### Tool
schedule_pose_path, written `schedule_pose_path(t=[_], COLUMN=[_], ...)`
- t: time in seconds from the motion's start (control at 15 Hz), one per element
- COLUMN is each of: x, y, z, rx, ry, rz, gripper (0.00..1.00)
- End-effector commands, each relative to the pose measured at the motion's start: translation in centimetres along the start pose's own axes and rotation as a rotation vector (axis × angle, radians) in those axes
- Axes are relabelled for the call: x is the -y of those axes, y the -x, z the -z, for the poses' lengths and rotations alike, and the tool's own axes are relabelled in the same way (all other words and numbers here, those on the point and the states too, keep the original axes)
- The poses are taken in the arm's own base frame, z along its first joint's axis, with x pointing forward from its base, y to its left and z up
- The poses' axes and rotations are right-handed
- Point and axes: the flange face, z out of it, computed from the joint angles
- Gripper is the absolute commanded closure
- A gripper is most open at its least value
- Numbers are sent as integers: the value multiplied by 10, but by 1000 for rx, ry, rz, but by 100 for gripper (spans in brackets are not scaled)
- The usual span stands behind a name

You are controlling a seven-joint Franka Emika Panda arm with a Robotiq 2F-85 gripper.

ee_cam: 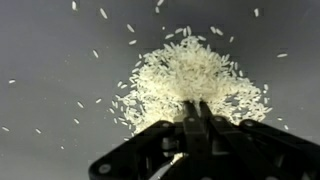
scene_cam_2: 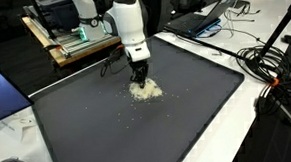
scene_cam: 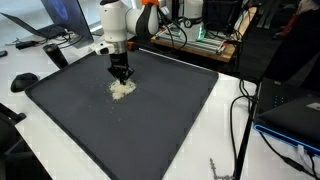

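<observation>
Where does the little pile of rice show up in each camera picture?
In an exterior view: rice pile left of centre.
In an exterior view: rice pile at centre.
Wrist view: rice pile fills the middle.
Shared landmark: the tool, tip at the pile.

A white bench carries 1 large dark grey mat, which lies flat and covers most of the top in both exterior views. On the mat, well inside its edges, sits 1 small heap of white rice. The wrist view shows loose grains scattered around it on the mat. Black cables lie on the bare bench beside the mat's edge, and 1 dark rounded object rests near a corner.
</observation>
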Motion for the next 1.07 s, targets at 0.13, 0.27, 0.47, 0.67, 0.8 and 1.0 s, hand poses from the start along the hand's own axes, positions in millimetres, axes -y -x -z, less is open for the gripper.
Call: schedule_pose_path(t=[0.13, 0.27, 0.47, 0.67, 0.8, 1.0], x=[-4, -5, -4, -5, -5, -5], y=[1, 1, 2, 3, 3, 3], z=[-2, -2, -2, -1, -1, 2], rx=[12, 10, 12, 13, 11, 18], ry=[-6, 4, 5, 11, 13, 11], rz=[12, 14, 36, 43, 47, 60], gripper=[99, 99, 99, 99, 99, 69])
